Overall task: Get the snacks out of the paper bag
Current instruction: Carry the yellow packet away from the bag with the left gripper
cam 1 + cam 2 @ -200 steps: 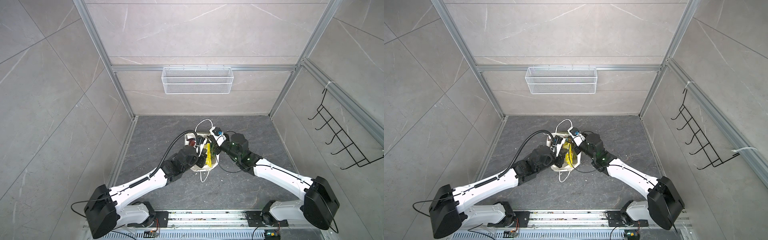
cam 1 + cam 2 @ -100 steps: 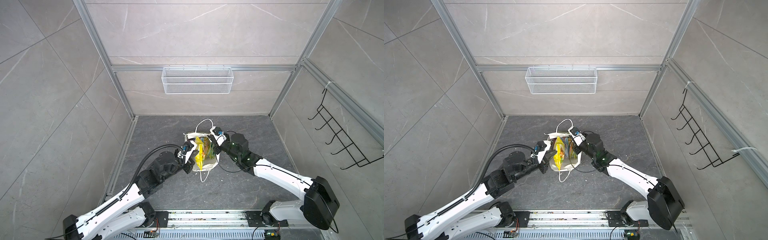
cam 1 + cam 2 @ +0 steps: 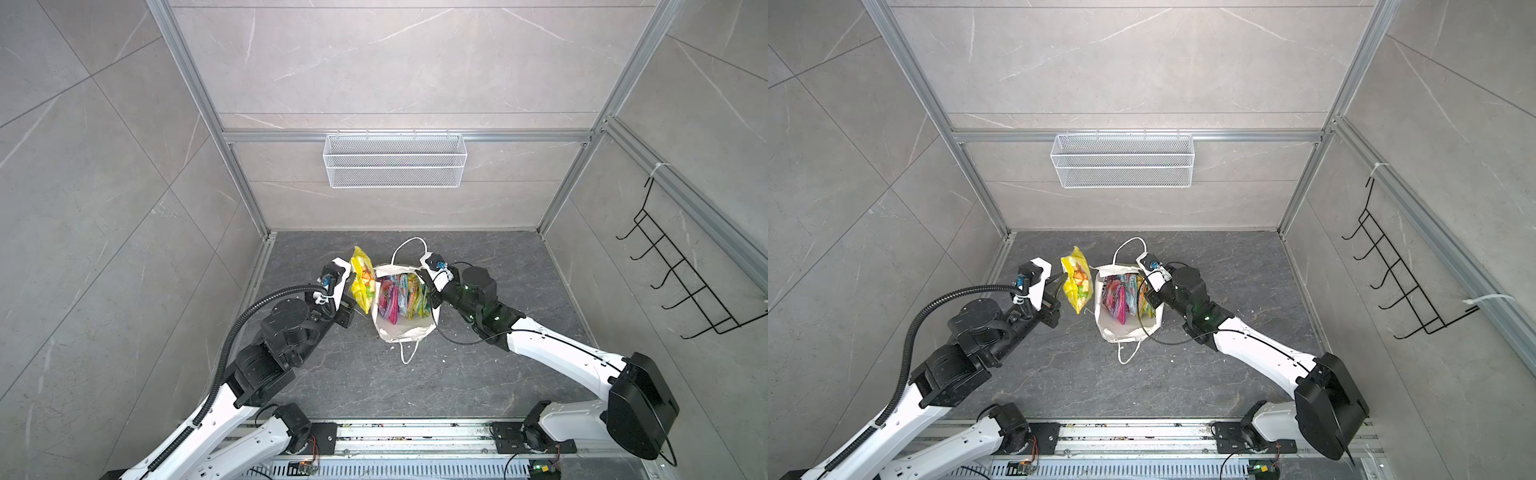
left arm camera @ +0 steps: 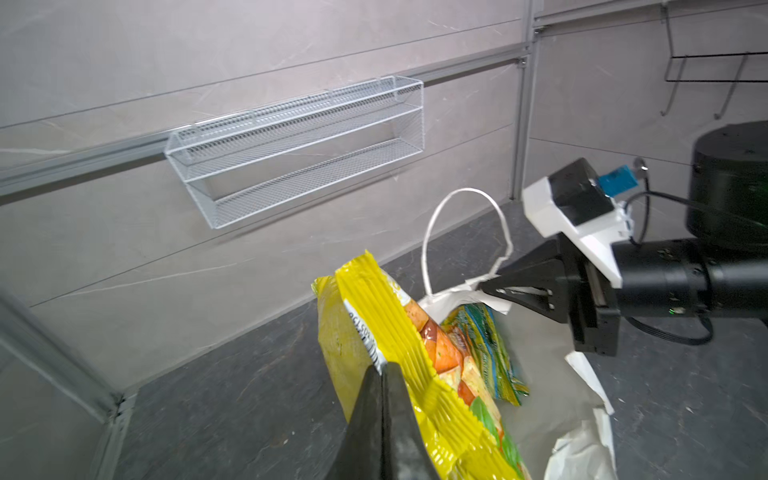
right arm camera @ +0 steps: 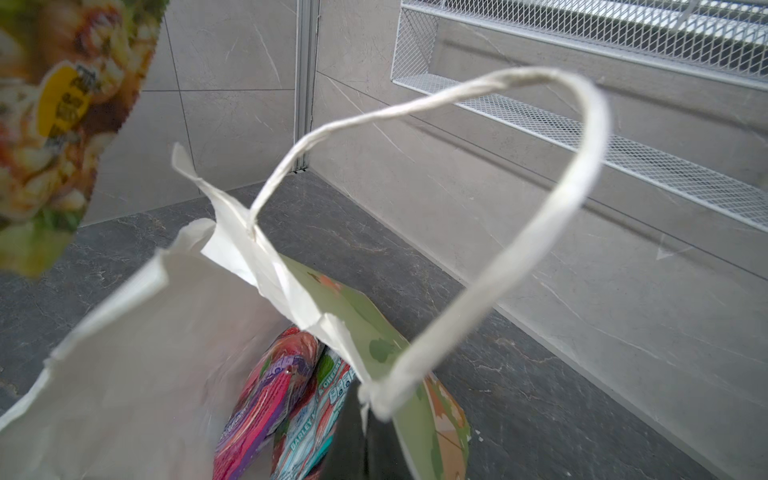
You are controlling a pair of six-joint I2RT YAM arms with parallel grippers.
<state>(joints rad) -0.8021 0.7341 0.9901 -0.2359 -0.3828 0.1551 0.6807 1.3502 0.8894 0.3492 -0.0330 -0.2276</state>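
One yellow packet (image 4: 399, 332) is out of the paper bag (image 3: 400, 332). The closed jaws of the left gripper (image 4: 382, 372) pinch its crimped edge and hold it in the air just beside the bag's left wall; the top right view shows a gap between the two. It is flat and glossy, bright yellow, with orange food pieces and green leaves pictured on its face and a strip of black print on white along the back seam. Several more packets (image 3: 401, 297) stand on edge, side by side, inside the bag. A purple packet (image 5: 266, 399) sits next to a teal-red packet (image 5: 313, 419), and a green-yellow packet (image 4: 486, 345) shows at the mouth in the left wrist view. The bag stands upright and open near the middle of the dark floor (image 3: 415, 386). It is white inside and pale green with printed shapes outside, and one white cord handle (image 4: 465, 191) loops upward. The right gripper (image 4: 484, 286) is clamped on the bag's rim near that handle.
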